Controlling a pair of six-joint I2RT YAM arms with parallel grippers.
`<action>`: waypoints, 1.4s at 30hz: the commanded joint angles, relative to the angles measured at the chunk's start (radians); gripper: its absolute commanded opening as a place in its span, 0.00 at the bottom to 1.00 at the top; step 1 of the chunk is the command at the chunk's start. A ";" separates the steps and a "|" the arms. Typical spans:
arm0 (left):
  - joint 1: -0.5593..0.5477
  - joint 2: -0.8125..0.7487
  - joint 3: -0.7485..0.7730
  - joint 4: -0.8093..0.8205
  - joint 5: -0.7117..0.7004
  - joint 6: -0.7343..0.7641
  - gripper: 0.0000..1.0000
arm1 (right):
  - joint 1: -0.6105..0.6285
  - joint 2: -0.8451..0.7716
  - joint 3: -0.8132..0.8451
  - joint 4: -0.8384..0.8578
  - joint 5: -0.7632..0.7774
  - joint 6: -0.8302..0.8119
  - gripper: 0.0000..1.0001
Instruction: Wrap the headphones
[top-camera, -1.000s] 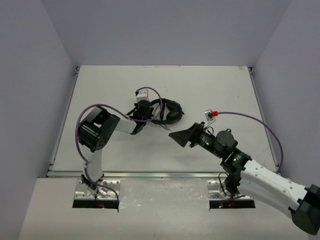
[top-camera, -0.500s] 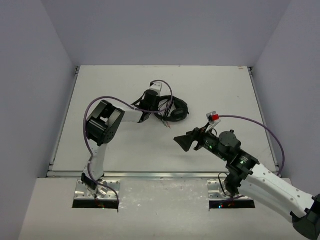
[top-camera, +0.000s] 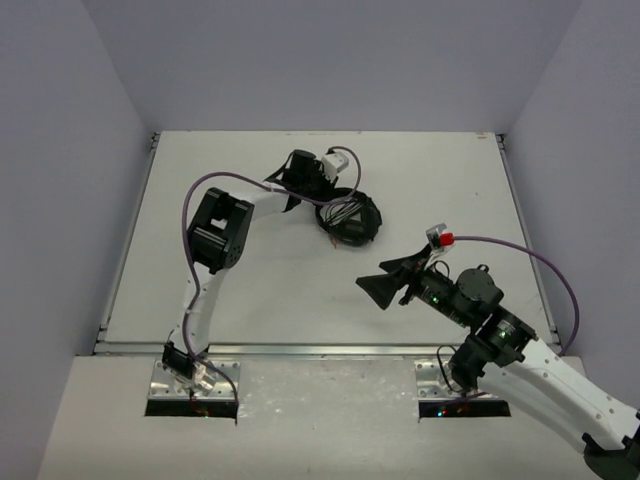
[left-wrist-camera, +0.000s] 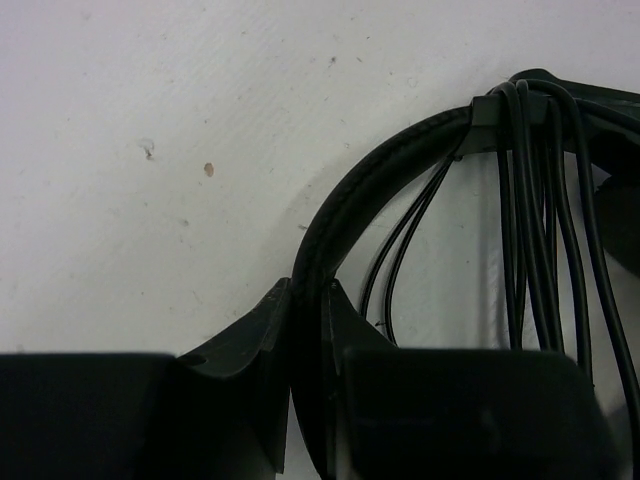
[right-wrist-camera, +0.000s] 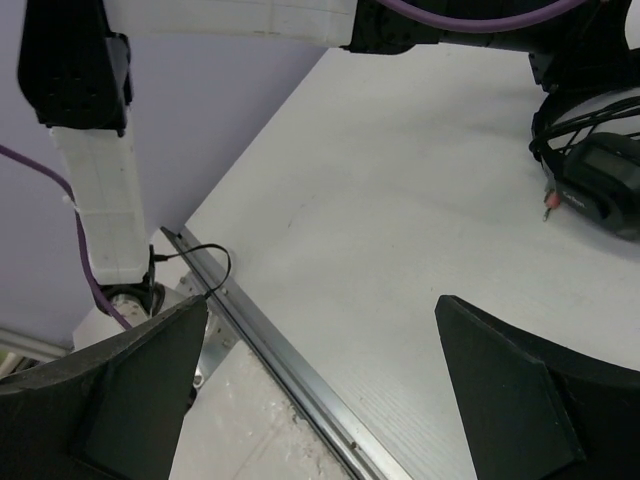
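Observation:
The black headphones (top-camera: 354, 218) lie at the middle back of the white table, their thin cable wound in loops across the earcups. My left gripper (top-camera: 332, 193) reaches in from the left and is shut on the headband (left-wrist-camera: 372, 178), which runs up from between its fingers. Several cable strands (left-wrist-camera: 530, 230) hang over the band's far end. My right gripper (top-camera: 376, 276) hovers open and empty, nearer and to the right of the headphones. In the right wrist view the headphones (right-wrist-camera: 598, 165) sit at the upper right with a small red-tipped plug (right-wrist-camera: 548, 207) dangling beside an earcup.
The metal rail (right-wrist-camera: 290, 360) along the table's near edge runs under my right gripper (right-wrist-camera: 320, 305). The left arm's white links (right-wrist-camera: 95, 190) and purple cable (top-camera: 205, 185) rise at the left. Grey walls enclose the table on three sides.
My left gripper has carried the headphones to the right and turned them. The right gripper has drawn back toward the near right, still open.

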 joint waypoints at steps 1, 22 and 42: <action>0.018 0.063 0.100 -0.186 0.209 0.162 0.00 | -0.004 -0.026 0.067 -0.048 -0.017 -0.045 0.97; 0.025 0.120 0.335 -0.474 0.389 0.696 0.03 | -0.004 -0.064 0.010 -0.019 -0.077 0.004 0.97; 0.025 0.137 0.378 -0.404 0.315 0.678 0.55 | -0.004 -0.064 0.039 -0.048 -0.086 -0.027 0.97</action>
